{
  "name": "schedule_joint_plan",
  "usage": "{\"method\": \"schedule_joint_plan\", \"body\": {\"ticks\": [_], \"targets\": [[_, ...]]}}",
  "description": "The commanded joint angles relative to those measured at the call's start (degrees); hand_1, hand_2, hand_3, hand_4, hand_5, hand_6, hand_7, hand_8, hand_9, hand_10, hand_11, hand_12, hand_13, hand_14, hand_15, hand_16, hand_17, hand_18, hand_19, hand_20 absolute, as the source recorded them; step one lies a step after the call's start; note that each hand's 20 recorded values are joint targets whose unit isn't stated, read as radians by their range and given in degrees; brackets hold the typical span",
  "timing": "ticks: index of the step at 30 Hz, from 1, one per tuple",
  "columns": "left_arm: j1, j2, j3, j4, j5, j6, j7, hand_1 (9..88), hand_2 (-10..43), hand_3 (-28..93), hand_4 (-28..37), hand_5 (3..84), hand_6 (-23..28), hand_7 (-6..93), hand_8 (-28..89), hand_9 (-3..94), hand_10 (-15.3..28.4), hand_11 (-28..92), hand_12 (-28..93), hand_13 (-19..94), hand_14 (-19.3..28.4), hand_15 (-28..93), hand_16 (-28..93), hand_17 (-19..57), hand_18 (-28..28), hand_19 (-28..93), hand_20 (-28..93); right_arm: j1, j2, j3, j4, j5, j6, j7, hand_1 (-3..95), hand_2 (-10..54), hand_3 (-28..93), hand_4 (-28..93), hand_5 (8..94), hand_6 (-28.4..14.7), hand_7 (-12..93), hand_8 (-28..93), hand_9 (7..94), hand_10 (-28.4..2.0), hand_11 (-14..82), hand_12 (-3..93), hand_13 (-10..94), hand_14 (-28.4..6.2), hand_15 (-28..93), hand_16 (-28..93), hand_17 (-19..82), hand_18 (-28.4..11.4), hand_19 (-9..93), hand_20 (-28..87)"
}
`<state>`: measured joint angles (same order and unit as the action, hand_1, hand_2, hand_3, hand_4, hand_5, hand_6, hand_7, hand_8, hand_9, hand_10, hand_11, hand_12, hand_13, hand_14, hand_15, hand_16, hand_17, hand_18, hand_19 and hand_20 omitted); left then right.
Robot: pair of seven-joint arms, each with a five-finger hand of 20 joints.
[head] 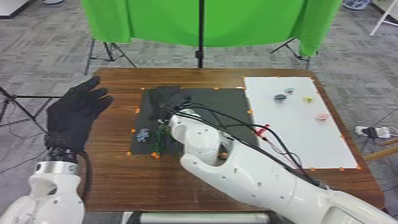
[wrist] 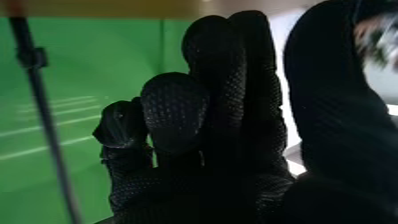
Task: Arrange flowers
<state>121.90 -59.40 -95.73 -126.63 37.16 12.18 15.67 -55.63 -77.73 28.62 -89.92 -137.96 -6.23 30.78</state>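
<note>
My right hand (head: 166, 96) is over the upper left part of the dark mat (head: 220, 97), black against black. In the right wrist view, that hand (wrist: 235, 125) is mostly closed, its fingers curled and the thumb apart from them. A blue flower (head: 142, 135) lies on the mat's left side, beside green stems (head: 161, 139) partly hidden by the right arm. On the white board (head: 302, 145) are small dark blue (head: 280, 96), yellow (head: 307, 99) and pink flowers (head: 322, 117). My left hand (head: 71, 117) is open at the table's left edge.
The brown table (head: 111, 175) carries small orange markers around the mat and board. A red item (head: 261, 130) lies near the board's left edge, beside the right arm's black cables. Behind the table stand a green cloth (head: 151, 22) and a dark pole (head: 201, 30).
</note>
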Motion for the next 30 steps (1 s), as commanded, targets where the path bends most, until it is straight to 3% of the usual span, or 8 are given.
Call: {"method": "schedule_joint_plan", "body": {"ticks": [1, 6, 8, 14, 21, 25, 27, 30], "targets": [[5.13, -2.11, -1.45, -0.56, -1.34, 1.97, 1.03, 23.7, 7.5, 81, -28.0, 42.6, 11.4, 15.9, -11, 37.0, 20.9, 33, 7, 27, 27.3, 56, -13, -7.6, 26.2, 62, 9, -6.67, 12.16, 12.91, -12.24, 4.58, 2.31, 4.72, 43.8, -9.5, 61, -28, 70.4, 2.8, 16, -13, 77.5, -11.8, 44.8, 17.8, 67, -10.4, 81, 17, 28, -22.8, 93, 54], [6.75, -2.68, -1.54, -0.41, -2.55, 2.95, 2.51, 23.2, 7.9, 80, -27.8, 41.8, 11.2, 13.6, -10, 36.2, 20.5, 28, 8, 27, 26.9, 51, -12, -7.9, 25.9, 61, 10, -15.86, 23.88, 24.57, -20.23, 9.82, 5.71, 11.34, 39.8, -9.5, 66, -28, 67.5, 1.9, 15, -13, 75.0, -12.6, 42.9, 17.3, 65, -11.4, 81, 16, 27, -23.0, 93, 53], [7.73, -2.49, -1.53, -0.5, -3.41, 3.43, 3.75, 23.1, 8.1, 80, -28.0, 41.7, 11.1, 13.2, -10, 36.0, 20.4, 27, 9, 27, 27.0, 50, -11, -7.9, 25.9, 61, 10, -19.83, 28.03, 28.71, -21.83, 10.77, 7.77, 14.19, 38.5, -9.5, 67, -28, 66.6, 1.6, 15, -13, 74.0, -12.7, 41.6, 16.7, 64, -11.9, 80, 16, 26, -23.1, 93, 52], [10.62, -2.5, -1.7, -0.9, -4.48, 4.29, 6.17, 21.3, 9.1, 79, -28.2, 41.5, 11.0, 12.3, -9, 36.0, 20.3, 26, 10, 27, 27.1, 49, -10, -8.0, 25.8, 60, 11, -25.73, 33.94, 35.2, -20.38, 12.79, 11.39, 21.29, 36.3, -9.5, 70, -28, 62.4, 0.2, 15, -13, 70.0, -14.6, 35.7, 15.1, 61, -13.4, 78, 14, 25, -23.4, 93, 51], [10.55, -2.57, -0.62, -0.5, -5.24, 4.03, 7.34, 19.1, 10.8, 78, -28.3, 41.5, 11.0, 11.9, -9, 35.9, 20.3, 26, 10, 26, 27.2, 49, -9, -7.9, 25.8, 59, 12, -24.5, 37.44, 32.34, -15.48, 11.18, 13.81, 27.32, 35.1, -9.5, 72, -28, 57.9, -0.5, 15, -13, 62.6, -17.6, 27.6, 13.3, 58, -14.0, 77, 11, 26, -23.4, 93, 50], [10.35, -2.31, 0.08, -0.29, -5.25, 4.1, 7.41, 17.9, 12.0, 77, -28.3, 41.5, 11.1, 11.8, -9, 36.0, 20.3, 25, 10, 26, 27.2, 48, -9, -7.9, 25.9, 59, 13, -23.83, 39.67, 29.62, -12.46, 8.97, 17.26, 29.78, 34.2, -9.5, 73, -28, 54.6, -0.8, 16, -13, 55.3, -19.2, 22.8, 13.0, 55, -14.2, 77, 10, 26, -23.1, 93, 49], [10.12, -2.57, 0.15, -0.27, -4.44, 4.11, 6.69, 17.9, 11.9, 77, -28.3, 41.5, 11.1, 11.7, -9, 36.0, 20.4, 25, 10, 26, 27.2, 48, -9, -7.9, 25.9, 59, 13, -23.7, 40.57, 28.86, -11.43, 8.22, 18.23, 31.24, 33.4, -9.5, 74, -28, 52.8, -1.0, 16, -13, 53.2, -19.8, 21.6, 13.0, 54, -14.6, 77, 9, 26, -23.0, 93, 49], [9.82, -2.64, 0.28, -0.05, -4.52, 3.6, 6.78, 19.1, 11.3, 78, -28.3, 41.5, 11.1, 11.7, -9, 35.9, 20.3, 25, 10, 26, 27.2, 48, -9, -7.9, 25.9, 59, 13, -24.14, 40.87, 29.57, -10.3, 9.56, 16.79, 31.57, 31.9, -9.5, 75, -28, 49.0, -1.9, 16, -13, 48.4, -21.3, 19.6, 12.7, 51, -15.2, 78, 7, 26, -23.0, 93, 47]]}}
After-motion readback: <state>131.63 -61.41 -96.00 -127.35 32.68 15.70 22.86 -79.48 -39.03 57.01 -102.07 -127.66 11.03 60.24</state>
